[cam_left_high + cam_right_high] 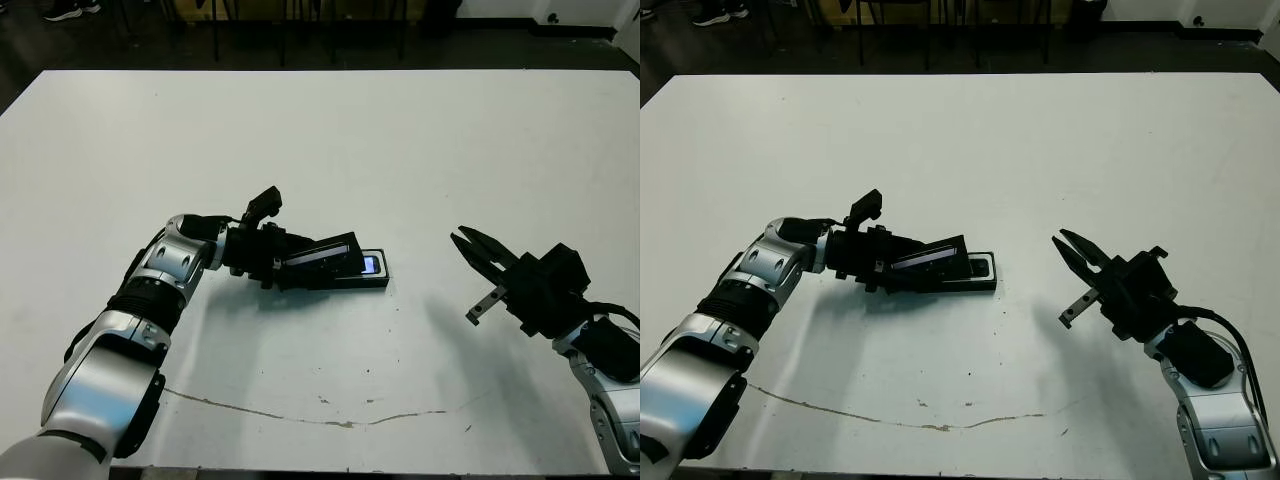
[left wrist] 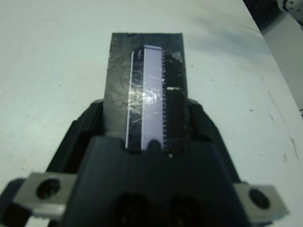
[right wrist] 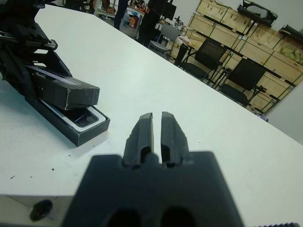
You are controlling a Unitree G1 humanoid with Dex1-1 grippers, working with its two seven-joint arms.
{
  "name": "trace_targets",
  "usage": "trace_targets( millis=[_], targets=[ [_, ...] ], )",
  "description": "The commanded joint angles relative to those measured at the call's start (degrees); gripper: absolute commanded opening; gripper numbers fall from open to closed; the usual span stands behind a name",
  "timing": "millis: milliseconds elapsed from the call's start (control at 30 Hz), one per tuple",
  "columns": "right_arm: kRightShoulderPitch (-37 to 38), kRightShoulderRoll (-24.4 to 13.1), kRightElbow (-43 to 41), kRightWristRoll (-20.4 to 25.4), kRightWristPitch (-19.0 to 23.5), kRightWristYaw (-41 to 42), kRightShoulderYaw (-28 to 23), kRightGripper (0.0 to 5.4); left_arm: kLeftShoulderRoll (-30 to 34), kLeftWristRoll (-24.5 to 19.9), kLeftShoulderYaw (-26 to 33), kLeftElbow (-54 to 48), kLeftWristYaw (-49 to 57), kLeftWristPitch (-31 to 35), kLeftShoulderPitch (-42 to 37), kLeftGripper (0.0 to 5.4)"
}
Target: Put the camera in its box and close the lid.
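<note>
The left gripper [image 1: 285,262] pinched the lid [image 1: 322,258], holding it tilted over the box [image 1: 376,282], far end raised and not yet seated. The camera [image 3: 84,117] already lay inside the box, its end showing under the lid. The right gripper [image 1: 468,244] hung well apart, fingers pressed together, holding nothing. Lowering and seating the lid seemed all that was left.

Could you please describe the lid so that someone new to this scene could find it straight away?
On the white table, follow the robot's left arm to its left claw. The lid is the flat black slab gripped there, tilted above the box. Unlike the white-lined box, which lies flat on the table, it is raised at an angle.
</note>
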Motion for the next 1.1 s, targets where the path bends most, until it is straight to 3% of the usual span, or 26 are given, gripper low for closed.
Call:
trace_targets(
  millis=[33,400,767,1100],
  targets=[
    [0.4,-0.07,1.08,0.53,-0.24,0.55,-0.25,0.0,-2.18,2.96,-4.51,1.49,-1.63,1.56,4.84,2.77],
    [0.12,-0.13,0.99,0.48,0.39,0.27,-0.31,0.0,-2.66,6.02,-8.03,-2.03,2.84,2.53,4.44,2.77],
    [-0.12,-1.03,0.48,0.59,0.76,0.46,-1.31,0.0,-8.27,10.74,-12.06,5.99,5.92,2.66,-0.65,2.77],
    [-0.9,-1.41,1.19,0.07,-1.68,0.88,-2.1,0.0,-10.84,14.97,-15.25,7.6,6.54,-2.19,-2.63,2.77]
  ],
)
